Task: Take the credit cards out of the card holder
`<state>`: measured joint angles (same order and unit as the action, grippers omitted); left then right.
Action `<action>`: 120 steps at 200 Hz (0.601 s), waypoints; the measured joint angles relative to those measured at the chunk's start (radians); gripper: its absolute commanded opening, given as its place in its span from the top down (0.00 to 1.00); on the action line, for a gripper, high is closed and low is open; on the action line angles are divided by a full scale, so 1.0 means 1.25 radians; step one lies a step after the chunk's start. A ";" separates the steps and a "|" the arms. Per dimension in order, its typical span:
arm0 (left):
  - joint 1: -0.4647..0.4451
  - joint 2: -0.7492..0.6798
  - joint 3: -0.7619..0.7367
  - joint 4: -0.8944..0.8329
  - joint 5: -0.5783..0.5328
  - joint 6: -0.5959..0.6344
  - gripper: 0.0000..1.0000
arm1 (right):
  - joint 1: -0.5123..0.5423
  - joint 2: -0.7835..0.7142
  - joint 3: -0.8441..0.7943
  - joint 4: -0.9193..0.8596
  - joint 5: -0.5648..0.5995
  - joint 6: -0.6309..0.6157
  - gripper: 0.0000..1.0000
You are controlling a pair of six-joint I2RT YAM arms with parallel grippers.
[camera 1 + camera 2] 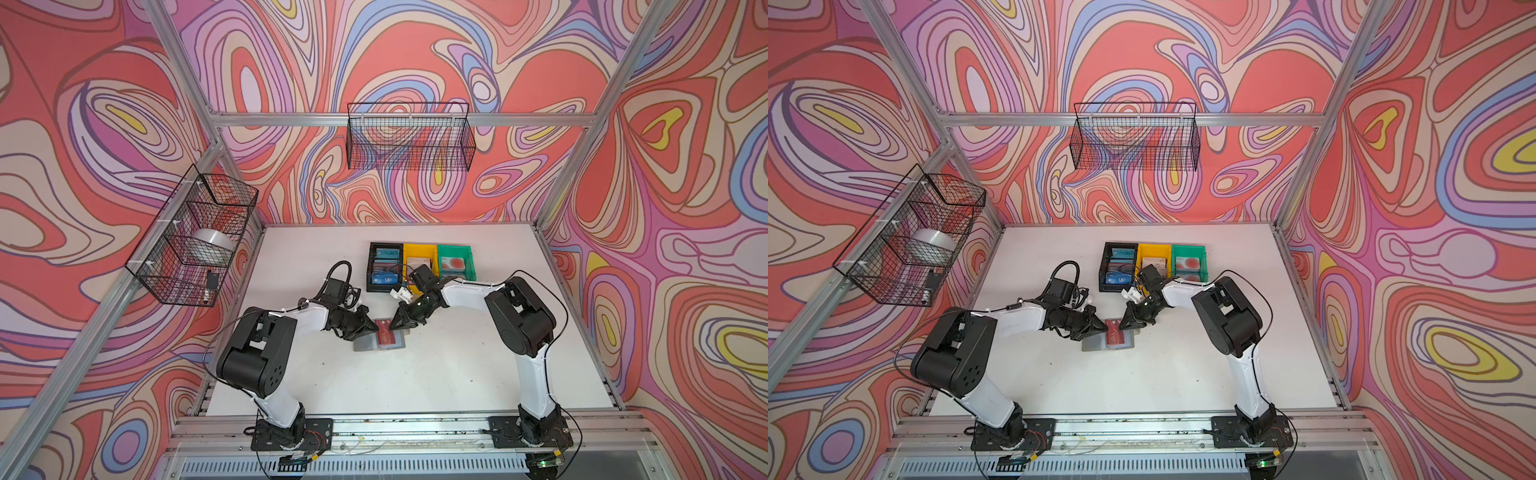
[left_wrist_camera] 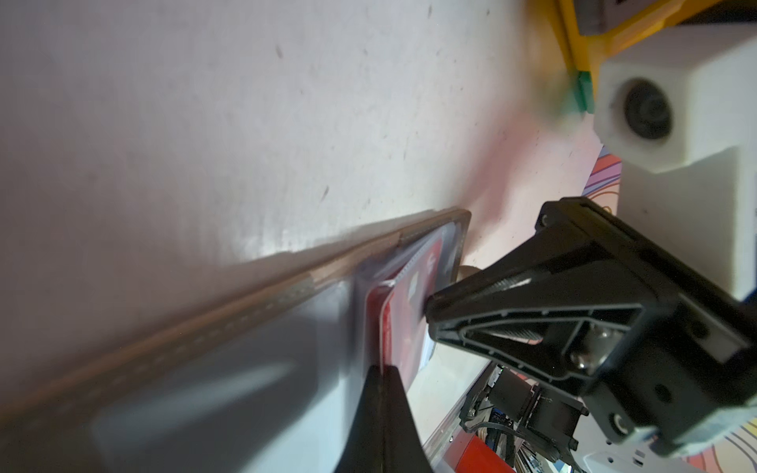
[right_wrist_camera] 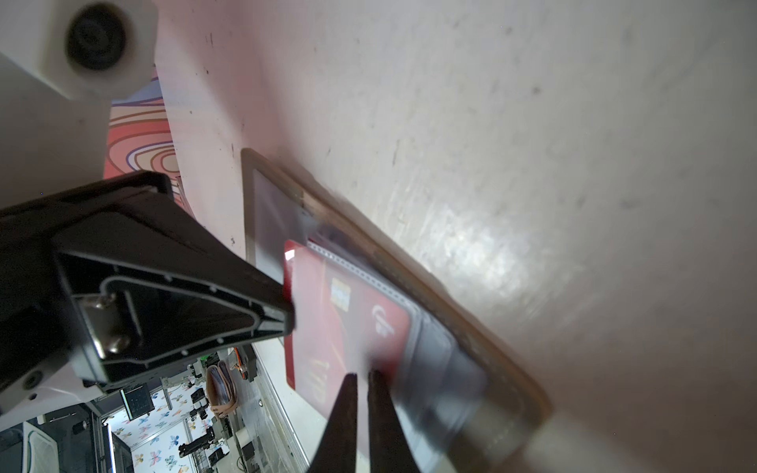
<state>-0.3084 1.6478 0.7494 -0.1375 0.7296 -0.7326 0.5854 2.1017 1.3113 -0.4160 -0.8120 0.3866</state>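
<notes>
Left fingers [image 2: 366, 413] pinch red card [image 2: 405, 323]; right fingers [image 2: 495, 286] touching it; bins [image 1: 420, 247] behind

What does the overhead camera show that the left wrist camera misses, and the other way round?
Only in a top view: the black bin of cards and the wire basket on the back wall. Only in the left wrist view: the clear sleeve with its ridged edge over the red card, and the stitched rim of the card holder. Both show the card, the holder, the yellow bin, and the left gripper and right gripper meeting at the card.
</notes>
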 measured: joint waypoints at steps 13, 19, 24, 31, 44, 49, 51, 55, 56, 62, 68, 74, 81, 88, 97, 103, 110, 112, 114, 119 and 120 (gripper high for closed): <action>0.000 -0.014 -0.010 -0.005 -0.008 0.001 1.00 | 0.000 0.000 -0.001 0.000 0.004 0.000 0.89; 0.000 -0.018 -0.014 -0.006 -0.012 0.000 1.00 | 0.000 0.000 -0.002 0.000 0.004 0.000 0.89; 0.000 -0.020 -0.017 -0.007 -0.013 0.000 1.00 | 0.000 0.000 -0.002 0.000 0.004 0.000 0.89; 0.000 -0.020 -0.020 -0.007 -0.015 0.000 1.00 | 0.000 0.000 -0.002 0.000 0.004 0.000 0.89; 0.001 -0.020 -0.021 -0.008 -0.016 0.000 1.00 | 0.000 0.000 -0.002 0.000 0.005 0.000 0.89; 0.001 -0.020 -0.021 -0.008 -0.016 0.000 1.00 | 0.000 0.000 -0.002 0.000 0.005 0.000 0.89; 0.001 -0.020 -0.021 -0.008 -0.016 0.000 1.00 | 0.000 0.000 -0.002 0.000 0.005 0.000 0.89; 0.001 -0.020 -0.021 -0.009 -0.017 0.000 1.00 | 0.000 0.000 -0.002 0.000 0.005 0.000 0.89; 0.001 -0.020 -0.021 -0.009 -0.017 0.000 1.00 | 0.000 0.000 -0.002 0.000 0.005 0.000 0.89; 0.001 -0.020 -0.021 -0.009 -0.017 0.001 1.00 | 0.000 0.000 -0.002 0.000 0.006 0.000 0.89; 0.001 -0.020 -0.021 -0.010 -0.018 0.001 1.00 | 0.000 0.000 -0.002 0.000 0.006 0.000 0.89; 0.001 -0.020 -0.021 -0.010 -0.018 0.001 1.00 | 0.000 0.000 -0.003 0.000 0.006 0.000 0.89; 0.001 -0.020 -0.021 -0.011 -0.019 0.003 1.00 | 0.000 0.000 -0.003 0.000 0.006 0.000 0.89; 0.001 -0.020 -0.021 -0.012 -0.019 0.004 1.00 | -0.001 0.000 -0.003 0.001 0.006 0.000 0.89; 0.001 -0.020 -0.021 -0.014 -0.019 0.006 1.00 | -0.001 0.000 -0.003 0.001 0.006 0.000 0.89; 0.001 -0.020 -0.021 -0.016 -0.020 0.009 1.00 | -0.001 0.000 -0.003 0.001 0.006 0.000 0.89; 0.002 -0.022 -0.021 -0.019 -0.022 0.013 1.00 | -0.001 0.000 -0.004 0.001 0.006 0.000 0.89; 0.002 -0.022 -0.021 -0.020 -0.022 0.013 1.00 | -0.001 0.000 -0.004 0.001 0.006 0.000 0.89; 0.002 -0.023 -0.021 -0.023 -0.023 0.015 1.00 | -0.001 0.000 -0.004 0.001 0.006 0.000 0.89; 0.002 -0.026 -0.021 -0.026 -0.025 0.016 1.00 | -0.001 0.000 -0.004 0.001 0.006 0.001 0.89; 0.003 -0.026 -0.021 -0.027 -0.025 0.017 1.00 | -0.001 0.000 -0.004 0.001 0.006 0.001 0.89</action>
<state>-0.3050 1.6150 0.7231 -0.1707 0.6983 -0.7113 0.5846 2.1021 1.3064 -0.4145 -0.8043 0.3874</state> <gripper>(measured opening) 0.047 0.113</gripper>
